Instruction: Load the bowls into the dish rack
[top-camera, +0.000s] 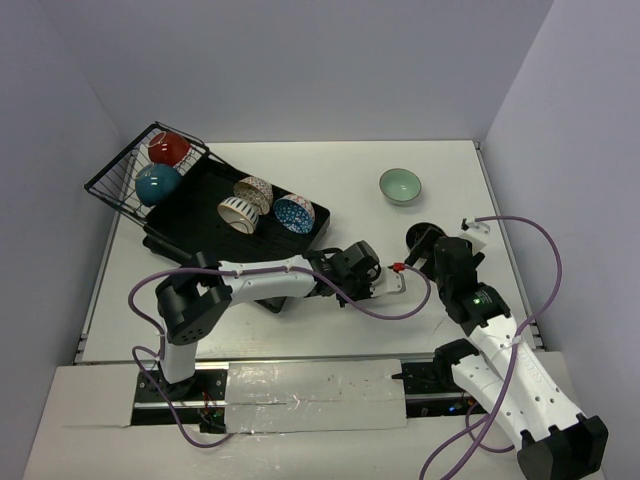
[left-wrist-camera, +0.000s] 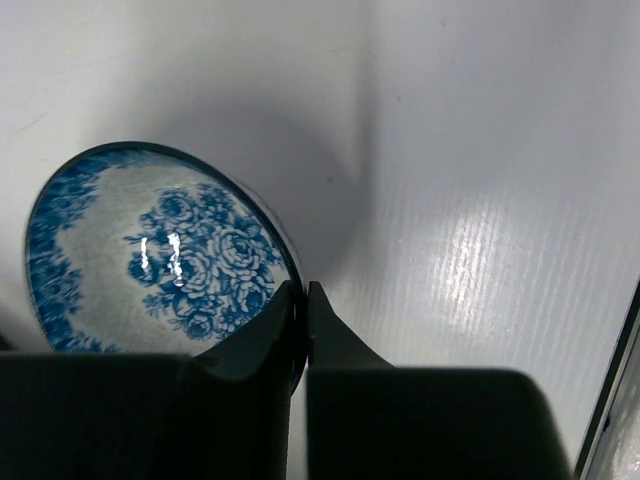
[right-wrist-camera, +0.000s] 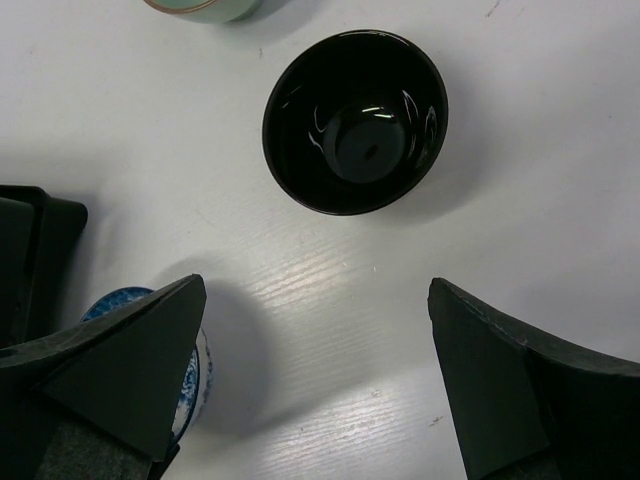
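Left gripper clenched on blue floral bowl rim; lift level, clear dish rack edge. Right gripper released.

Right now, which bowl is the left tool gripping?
The blue floral bowl, its rim pinched by the left tool; the black bowl and mint bowl sit untouched.

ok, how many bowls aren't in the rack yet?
3: mint green bowl on the table, dark bowl facing the open right claw, blue floral bowl pinched by the left claw. More may be hidden.
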